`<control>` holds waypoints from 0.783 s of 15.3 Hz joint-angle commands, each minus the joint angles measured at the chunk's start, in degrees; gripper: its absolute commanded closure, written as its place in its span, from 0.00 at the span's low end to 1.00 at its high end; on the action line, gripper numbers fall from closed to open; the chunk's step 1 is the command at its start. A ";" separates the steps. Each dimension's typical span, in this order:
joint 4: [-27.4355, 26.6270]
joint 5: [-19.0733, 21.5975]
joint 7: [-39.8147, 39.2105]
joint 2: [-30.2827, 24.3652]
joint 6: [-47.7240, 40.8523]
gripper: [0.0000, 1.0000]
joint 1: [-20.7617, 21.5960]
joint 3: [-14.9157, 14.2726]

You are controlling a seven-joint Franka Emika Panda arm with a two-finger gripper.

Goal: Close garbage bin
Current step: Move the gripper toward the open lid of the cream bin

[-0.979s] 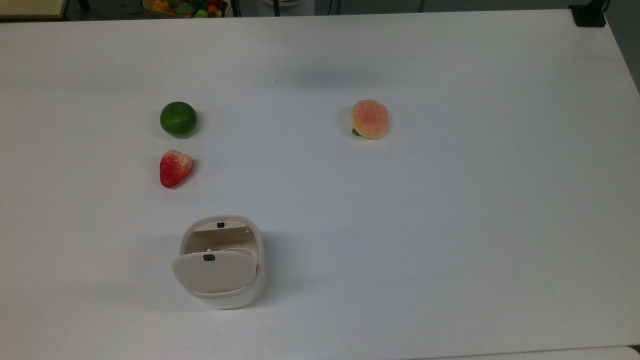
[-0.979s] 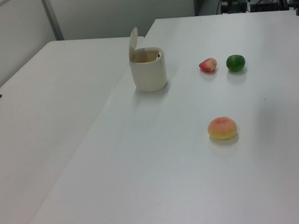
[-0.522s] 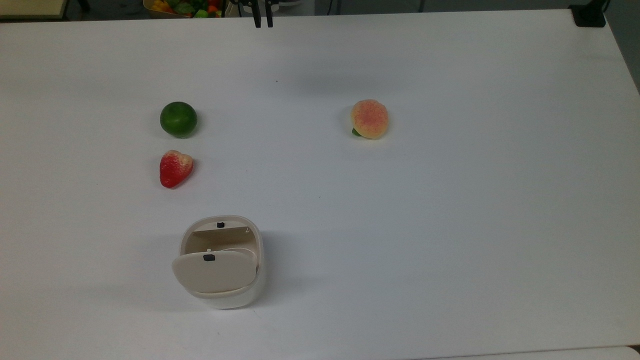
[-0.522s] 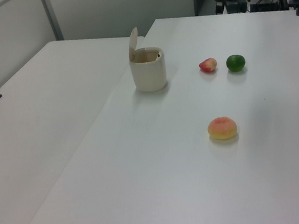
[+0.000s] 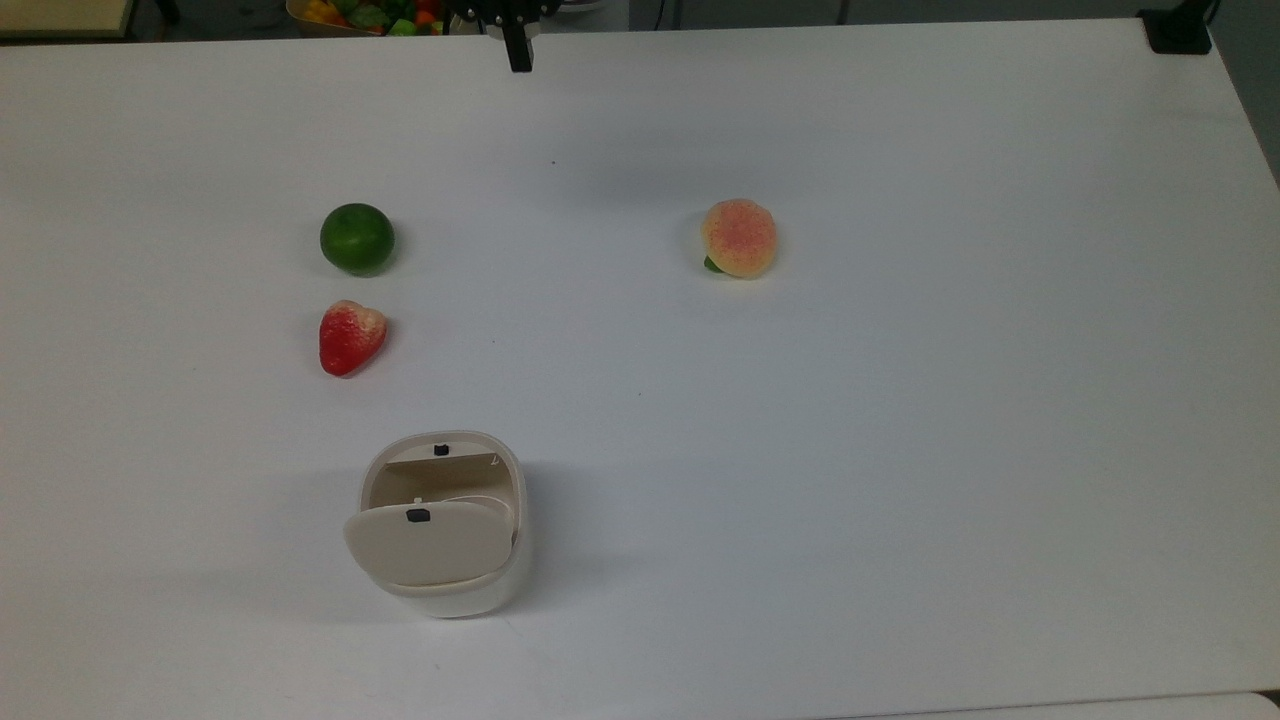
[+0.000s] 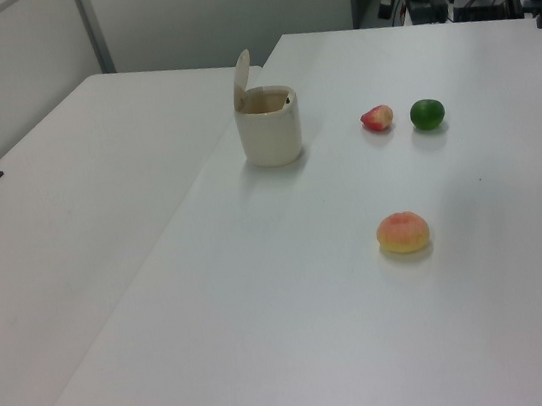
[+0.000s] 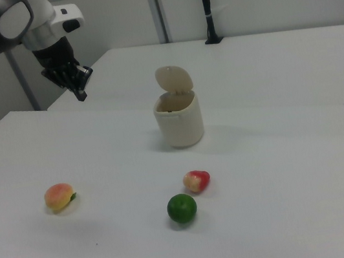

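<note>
Garbage bin (image 5: 440, 525) is sitting on the white table (image 5: 900, 400) with its lid (image 5: 428, 542) flipped up, standing nearly upright on its hinge, so the inside is wide open. You can see the little black button on the lid's face in the top view. In the top view the bin is low and toward the top view's left; in the right view (image 7: 179, 120) it's around the middle of the table, lid pointing up at the back. A toy strawberry (image 5: 350, 336) lies near the bin, and a green lime (image 5: 357, 238) is just past the strawberry, both well apart from a peach (image 5: 739, 237) off on the top view's right. The gripper (image 7: 79, 90) hangs up in the air at the right view's upper left, pointing down, well apart from the bin and touching nothing. In the top view it pokes in at the top edge (image 5: 520, 52). Its fingers look pressed together with nothing between them. A second white table (image 6: 72, 221) butts up against the main one on the left view's left.
</note>
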 commanded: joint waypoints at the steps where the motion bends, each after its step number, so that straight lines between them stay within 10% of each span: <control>1: -0.39 0.98 0.22 1.57 7.86 1.00 -0.09 -0.24; 12: -0.31 1.25 0.84 11.32 43.69 1.00 -0.88 -0.24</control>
